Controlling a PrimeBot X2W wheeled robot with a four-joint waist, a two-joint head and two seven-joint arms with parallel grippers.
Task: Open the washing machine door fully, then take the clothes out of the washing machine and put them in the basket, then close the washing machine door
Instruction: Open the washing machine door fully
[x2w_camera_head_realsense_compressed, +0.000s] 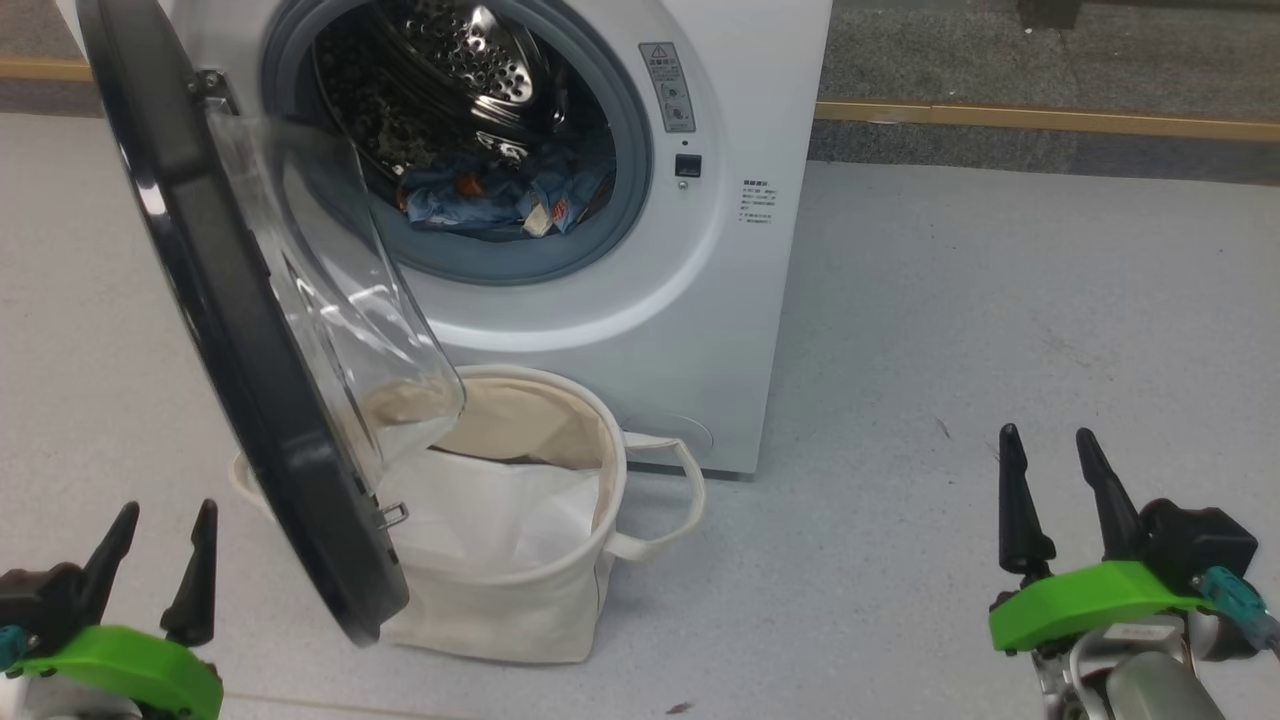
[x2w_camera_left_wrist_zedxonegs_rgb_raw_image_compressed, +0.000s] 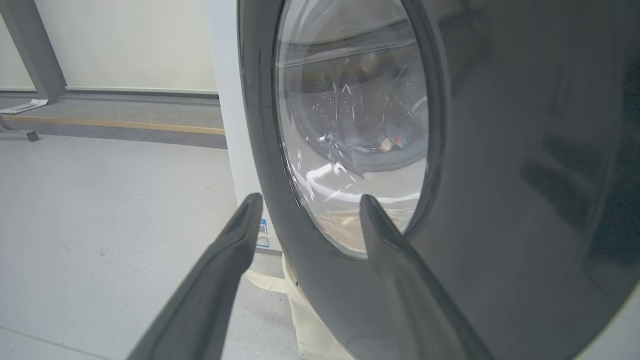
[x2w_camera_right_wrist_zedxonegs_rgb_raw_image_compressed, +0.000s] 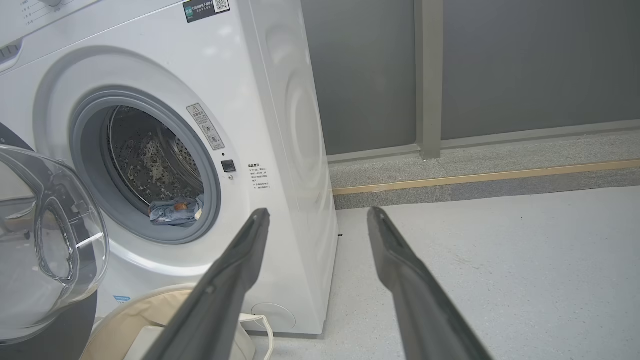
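Jaws spread, empty: your left gripper (x2w_camera_head_realsense_compressed: 168, 508), right gripper (x2w_camera_head_realsense_compressed: 1047, 433) | door (x2w_camera_head_realsense_compressed: 215, 300) open, frame left | clothes (x2w_camera_head_realsense_compressed: 490, 200) in drum (x2w_camera_head_realsense_compressed: 450, 60), upper centre | basket (x2w_camera_head_realsense_compressed: 500, 610) has none | closing pending.

We see the washing machine door (x2w_camera_head_realsense_compressed: 235, 340) standing open, its black rim tilted over the cream basket (x2w_camera_head_realsense_compressed: 520, 610) on the floor. Just behind the basket is the white washing machine (x2w_camera_head_realsense_compressed: 700, 300), with the blue clothes (x2w_camera_head_realsense_compressed: 500, 200) crumpled low inside it.

Pale grey floor (x2w_camera_head_realsense_compressed: 1000, 330) runs back to a speckled grey ledge (x2w_camera_right_wrist_zedxonegs_rgb_raw_image_compressed: 500, 155) edged with a yellow strip (x2w_camera_head_realsense_compressed: 1050, 118). Behind it a dark grey wall (x2w_camera_right_wrist_zedxonegs_rgb_raw_image_compressed: 540, 60) is split by an upright grey post (x2w_camera_right_wrist_zedxonegs_rgb_raw_image_compressed: 427, 75). Nearer, a flat white sheet (x2w_camera_head_realsense_compressed: 490, 520) lies spread.
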